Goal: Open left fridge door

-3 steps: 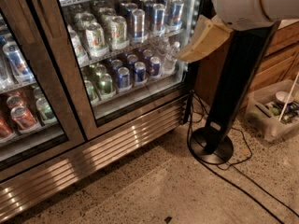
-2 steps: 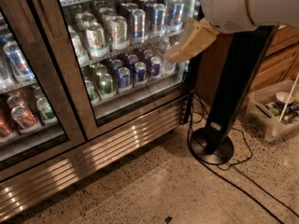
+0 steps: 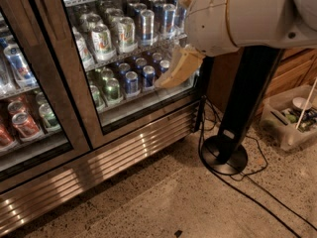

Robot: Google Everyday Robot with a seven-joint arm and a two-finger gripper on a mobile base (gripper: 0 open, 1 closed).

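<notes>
- The left fridge door (image 3: 55, 83) stands at the scene's left and looks shut, with cans behind its glass.
- My gripper (image 3: 178, 69) hangs to the right, before the twin door (image 3: 148, 100), apart from the left one.
- I cannot tell whether the twin door is open or closed.

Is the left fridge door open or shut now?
Shut: the left fridge door sits flush beside the right door. The gripper hangs before the right door.
</notes>
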